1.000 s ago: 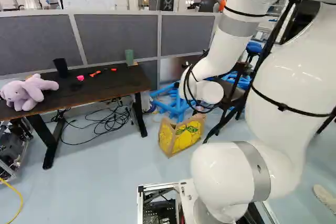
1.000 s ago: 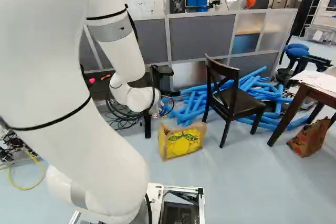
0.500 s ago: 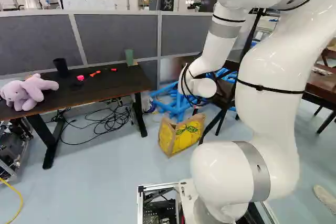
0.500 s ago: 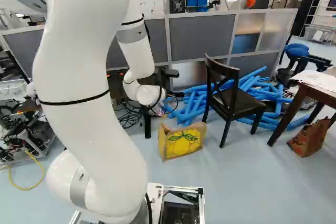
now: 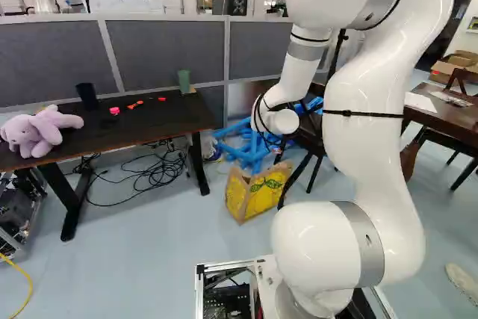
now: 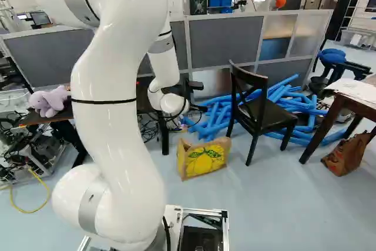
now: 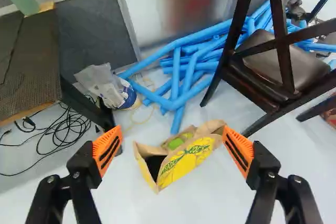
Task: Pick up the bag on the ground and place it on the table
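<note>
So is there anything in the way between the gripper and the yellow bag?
Nothing visible stands between the open gripper and the bag. The dark chair is off to one side, not across the path.

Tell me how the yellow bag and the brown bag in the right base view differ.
The yellow bag has a bright yellow print; the brown bag shows only reddish patches. The yellow bag stands near the chair; the brown bag sits by the wooden table. Both rest on the floor.
</note>
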